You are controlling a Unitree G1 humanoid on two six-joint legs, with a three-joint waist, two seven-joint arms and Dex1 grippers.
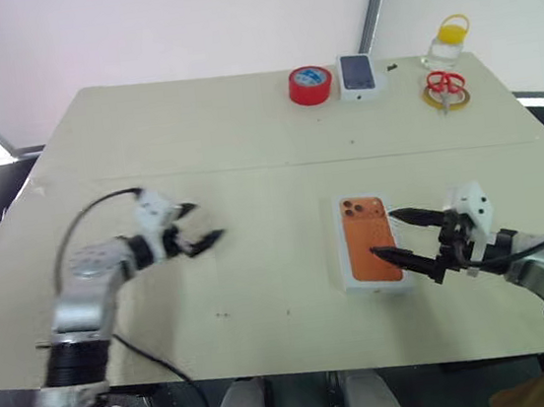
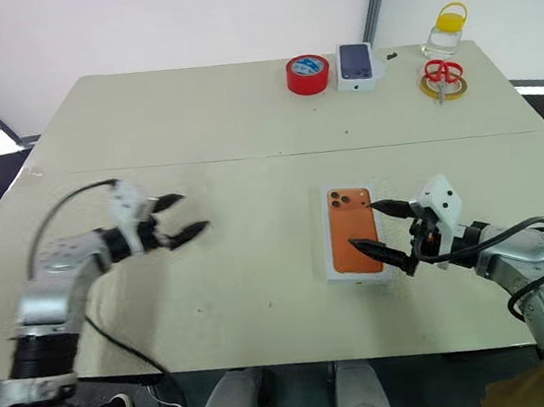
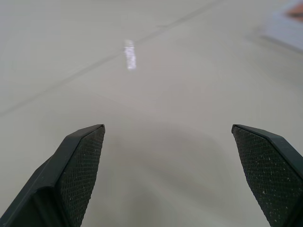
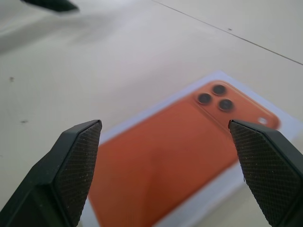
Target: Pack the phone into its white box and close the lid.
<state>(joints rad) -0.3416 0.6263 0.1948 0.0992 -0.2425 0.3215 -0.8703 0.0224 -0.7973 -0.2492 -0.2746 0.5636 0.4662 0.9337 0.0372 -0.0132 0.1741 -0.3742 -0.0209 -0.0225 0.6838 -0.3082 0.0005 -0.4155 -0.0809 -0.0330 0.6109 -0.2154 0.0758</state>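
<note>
The orange phone [image 1: 359, 227] is pictured back up, its camera lenses toward the far end, on the lid of the closed white box [image 1: 374, 287], whose white border shows all around it. The box rests on the table right of centre. My right gripper [image 1: 385, 232] hovers at the box's right edge, open, its fingers spread over the box and pointing left; in the right wrist view the box [image 4: 170, 156] sits between and beyond the two pads, untouched. My left gripper [image 1: 207, 221] is open above bare table well to the left of the box, holding nothing.
Along the far edge stand a red tape roll [image 1: 310, 85], a small box picturing a dark phone [image 1: 359, 75], a clear jar with a yellow lid [image 1: 449, 43] and red scissors on a yellow ring [image 1: 445, 85]. A seam crosses the beige table [image 1: 263, 294].
</note>
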